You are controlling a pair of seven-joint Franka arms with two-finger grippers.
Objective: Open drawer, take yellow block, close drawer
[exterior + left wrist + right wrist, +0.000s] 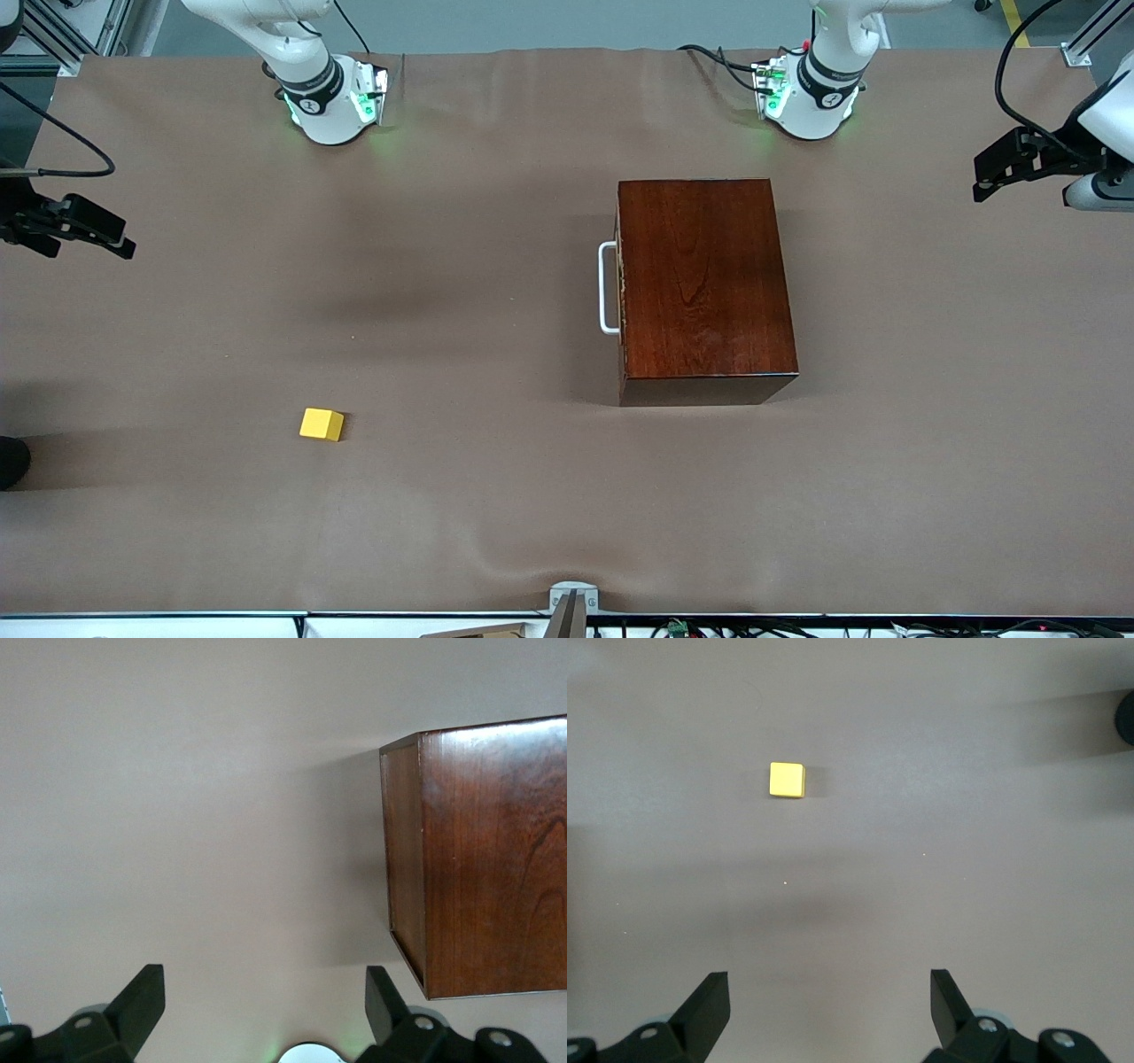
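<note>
Yellow is the colour of the block (321, 424), and it sits on the bare brown surface (461, 496), out of the drawer, toward the right arm's end and nearer the front camera than the box (704, 283). The box is dark wood, and its drawer looks shut, with the white handle (608, 288) close against its front. So the block is already out and the drawer is already closed, just as the task wants at its end. One look cannot tell whether the job put them that way. Both arms wait up high at the two ends of the surface. The right tool (828, 1005) hangs over bare surface with its fingers wide apart, holding nothing. The block lies well ahead of it, out past its fingertips. The left tool (266, 1001) hangs over bare surface too, fingers wide apart, holding nothing. One end of the box lies ahead of it and off to one side. I cannot see the handle from that tool. No step seems to be in hand, and nothing that shows calls for another move.
</note>
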